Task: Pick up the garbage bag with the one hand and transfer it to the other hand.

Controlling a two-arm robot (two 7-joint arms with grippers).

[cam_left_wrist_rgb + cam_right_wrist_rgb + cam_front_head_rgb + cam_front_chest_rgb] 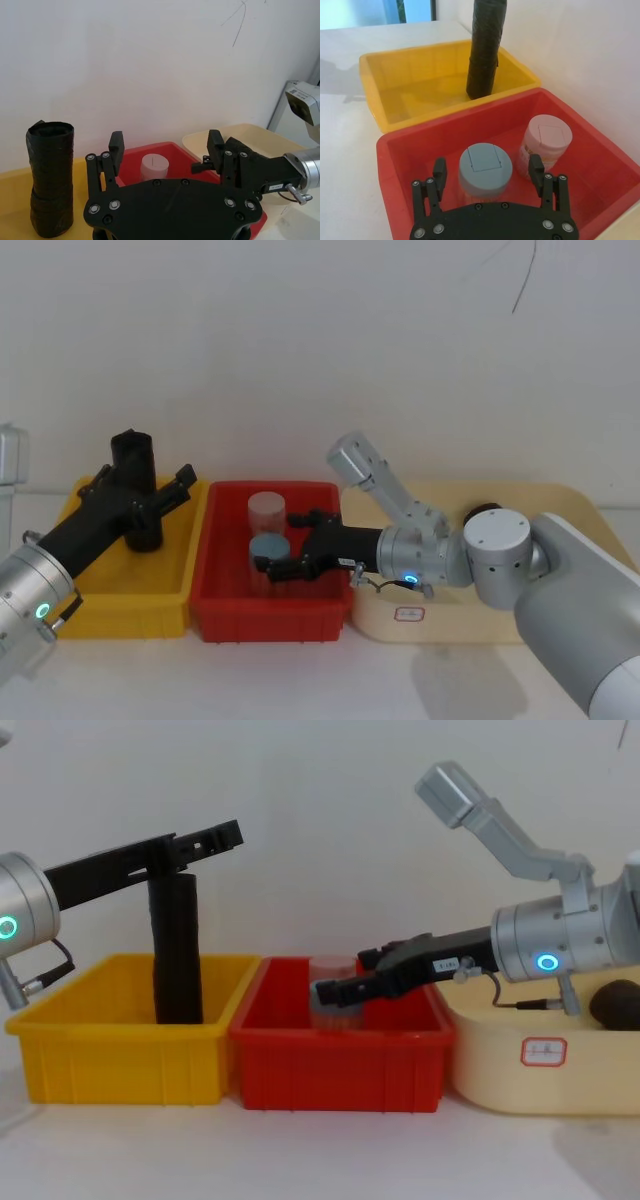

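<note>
Against white wall [300, 340], yellow [170, 585], red [215, 610] bins.

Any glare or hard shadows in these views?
Head view: soft shadow on the table under the right arm; right wrist view: bright window behind the yellow bin, faint shadow on the table beside it; chest view: even light, no glare.

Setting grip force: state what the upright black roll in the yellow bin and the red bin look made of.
Upright black cylindrical roll: looks like thin plastic film wound tight, with a dull sheen; its wrinkled, layered wraps and hollow top suggest this. Red rectangular bin: probably rigid moulded plastic, smooth and slightly glossy, with an even thick rim.
</note>
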